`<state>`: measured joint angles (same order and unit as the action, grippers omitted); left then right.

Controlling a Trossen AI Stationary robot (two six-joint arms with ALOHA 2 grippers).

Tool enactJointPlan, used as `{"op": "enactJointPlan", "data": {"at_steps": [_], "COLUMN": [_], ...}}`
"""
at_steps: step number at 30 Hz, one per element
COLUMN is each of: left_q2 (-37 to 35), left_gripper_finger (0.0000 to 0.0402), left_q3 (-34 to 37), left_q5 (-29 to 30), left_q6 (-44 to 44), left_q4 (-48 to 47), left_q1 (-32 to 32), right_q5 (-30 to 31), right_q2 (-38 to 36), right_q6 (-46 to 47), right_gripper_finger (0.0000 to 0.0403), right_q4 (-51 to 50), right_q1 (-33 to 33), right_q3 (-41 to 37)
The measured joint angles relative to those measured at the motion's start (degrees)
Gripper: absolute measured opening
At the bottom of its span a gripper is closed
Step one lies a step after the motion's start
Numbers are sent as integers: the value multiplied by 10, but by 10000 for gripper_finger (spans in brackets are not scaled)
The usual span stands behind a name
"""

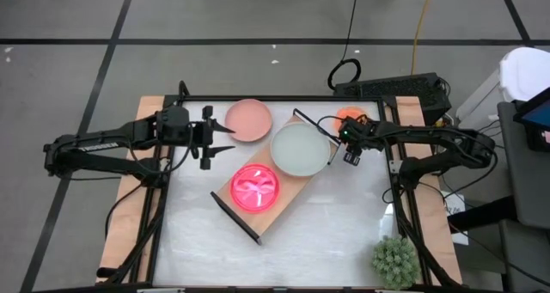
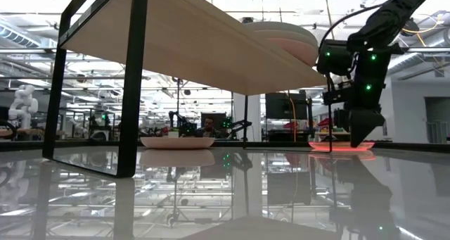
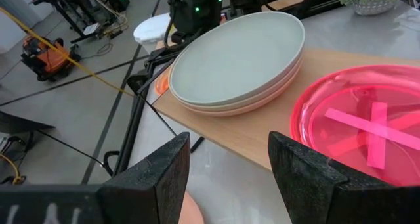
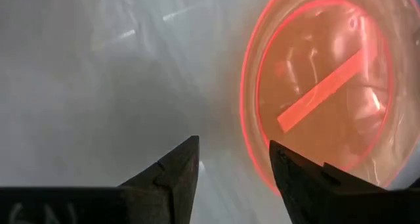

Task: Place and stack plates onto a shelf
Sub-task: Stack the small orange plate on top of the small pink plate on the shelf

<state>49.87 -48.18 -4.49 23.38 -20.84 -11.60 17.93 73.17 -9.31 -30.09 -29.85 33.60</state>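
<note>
Right now my right gripper (image 1: 351,155) hangs empty, fingers apart, over the orange plate (image 4: 328,99) beside the shelf (image 1: 288,194). Next I'd lower, pinch its rim, lift. My left gripper (image 1: 209,137) waits, wide open, by the dusty pink plate (image 1: 248,119).

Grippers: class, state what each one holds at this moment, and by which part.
Nothing is held. The left gripper is open beside the shelf; the right gripper is open, empty, over the orange plate.

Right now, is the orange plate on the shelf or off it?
Off. The orange plate lies on the table beyond the shelf, by the right gripper.
</note>
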Motion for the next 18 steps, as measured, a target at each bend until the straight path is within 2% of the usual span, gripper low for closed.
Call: {"op": "enactJointPlan", "data": {"at_steps": [18], "left_q2": [0], "left_gripper_finger": [212], "left_q3": [0], "left_q5": [0], "left_q6": [4], "left_q4": [0], "left_q1": [0], "right_q5": [27], "right_q2": [0], "right_q6": [-124], "right_gripper_finger": [169], "right_q4": [25], "right_q1": [-43], "right_q3": [-9]}}
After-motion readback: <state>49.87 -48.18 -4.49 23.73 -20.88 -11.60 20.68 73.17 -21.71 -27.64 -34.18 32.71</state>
